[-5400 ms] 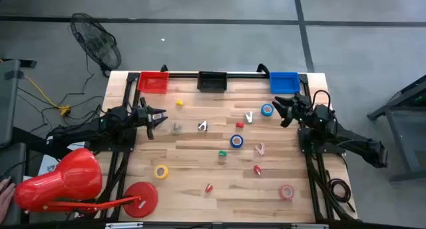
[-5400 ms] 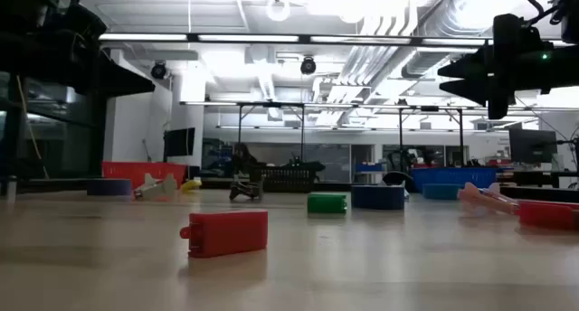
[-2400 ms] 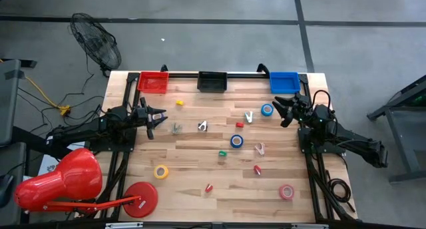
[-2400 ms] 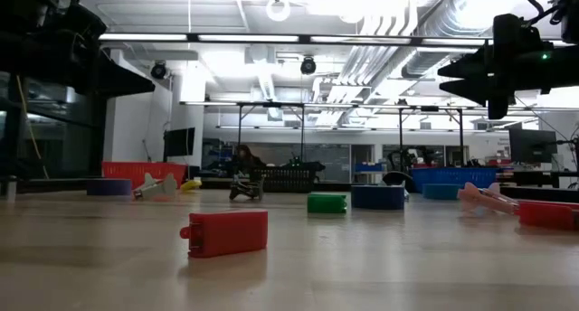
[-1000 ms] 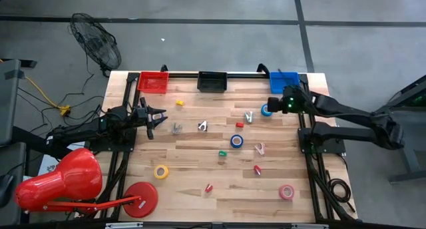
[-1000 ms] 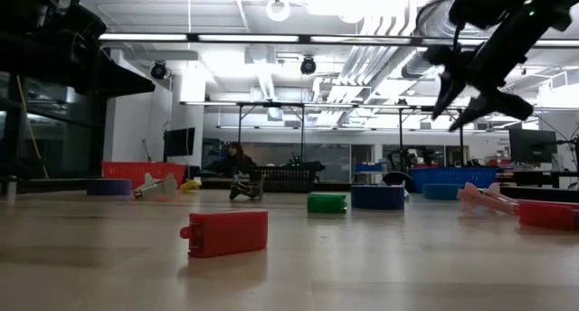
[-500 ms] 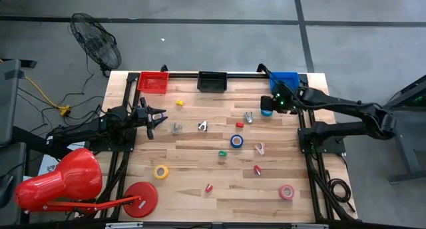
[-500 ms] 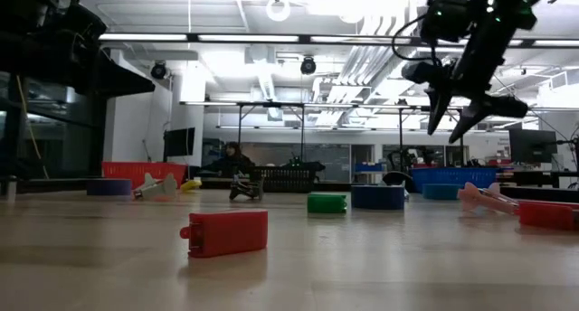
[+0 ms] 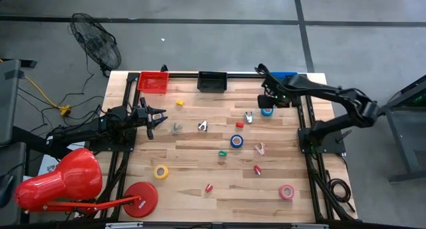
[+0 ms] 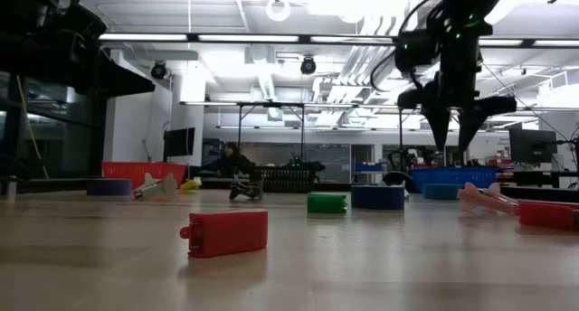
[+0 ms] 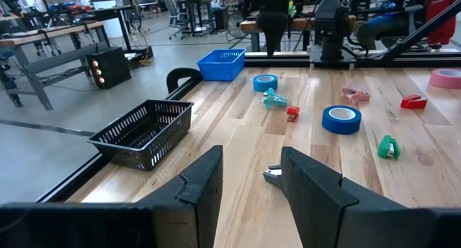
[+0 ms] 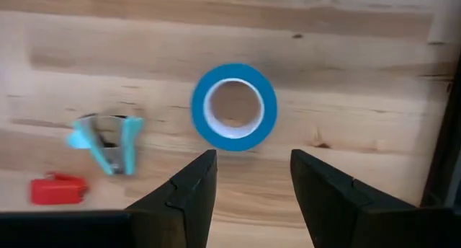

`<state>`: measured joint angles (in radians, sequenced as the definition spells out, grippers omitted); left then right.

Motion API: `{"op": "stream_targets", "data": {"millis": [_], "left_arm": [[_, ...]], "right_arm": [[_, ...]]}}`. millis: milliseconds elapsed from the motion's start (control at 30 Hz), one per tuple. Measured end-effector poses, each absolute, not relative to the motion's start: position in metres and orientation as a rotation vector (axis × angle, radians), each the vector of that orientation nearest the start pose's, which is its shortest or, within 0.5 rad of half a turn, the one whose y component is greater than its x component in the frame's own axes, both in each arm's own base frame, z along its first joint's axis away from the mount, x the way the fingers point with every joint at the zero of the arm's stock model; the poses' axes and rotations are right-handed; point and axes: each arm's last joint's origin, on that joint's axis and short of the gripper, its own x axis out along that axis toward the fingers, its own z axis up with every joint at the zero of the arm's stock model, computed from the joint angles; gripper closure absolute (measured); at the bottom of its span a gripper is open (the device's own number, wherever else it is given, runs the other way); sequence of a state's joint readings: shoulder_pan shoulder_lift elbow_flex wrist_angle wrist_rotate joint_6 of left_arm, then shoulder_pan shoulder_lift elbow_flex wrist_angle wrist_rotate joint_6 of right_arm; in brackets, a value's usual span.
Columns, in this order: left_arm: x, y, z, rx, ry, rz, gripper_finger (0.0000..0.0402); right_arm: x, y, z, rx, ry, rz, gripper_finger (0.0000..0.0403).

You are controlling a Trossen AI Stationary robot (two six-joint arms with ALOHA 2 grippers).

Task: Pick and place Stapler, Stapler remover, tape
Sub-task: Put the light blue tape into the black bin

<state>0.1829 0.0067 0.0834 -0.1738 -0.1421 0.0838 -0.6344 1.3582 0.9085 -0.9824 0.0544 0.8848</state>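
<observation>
My right gripper (image 9: 267,104) points straight down, open, hovering above a blue tape roll (image 9: 267,111) near the table's far right. The roll (image 12: 234,107) lies flat on the wood, ahead of my right gripper (image 12: 248,187), and touches neither finger. A teal stapler remover (image 12: 108,141) and a small red stapler (image 12: 57,189) lie beside it. A second blue tape roll (image 9: 236,141), a yellow one (image 9: 161,171) and a pink one (image 9: 286,192) lie flat farther toward the near edge. My left gripper (image 9: 158,116) waits open at the table's left side.
A red bin (image 9: 154,81), a black bin (image 9: 212,81) and a blue bin (image 9: 287,76) line the far edge, the blue one partly under my right arm. Small staplers and stapler removers lie scattered mid-table. A red lamp base (image 9: 140,199) stands at the near left.
My right gripper has moved down and tipped from a forward slant until it points straight down, and now stands over the far blue tape roll. The gap between its fingers looks unchanged. No object has moved.
</observation>
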Motion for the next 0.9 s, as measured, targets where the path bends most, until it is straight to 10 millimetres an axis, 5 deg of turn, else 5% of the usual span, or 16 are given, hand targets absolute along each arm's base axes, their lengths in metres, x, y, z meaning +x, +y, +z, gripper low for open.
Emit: {"op": "stream_targets", "data": {"millis": [333, 900], "left_arm": [[0.089, 0.021, 0.175, 0.081, 0.111, 0.320, 0.0263], [0.089, 0.021, 0.174, 0.081, 0.111, 0.320, 0.0263]], "right_arm": [[0.185, -0.146, 0.182, 1.106, 1.237, -1.193, 0.0233], [0.182, -0.170, 0.160, 1.126, 1.262, -1.211, 0.0233]]}}
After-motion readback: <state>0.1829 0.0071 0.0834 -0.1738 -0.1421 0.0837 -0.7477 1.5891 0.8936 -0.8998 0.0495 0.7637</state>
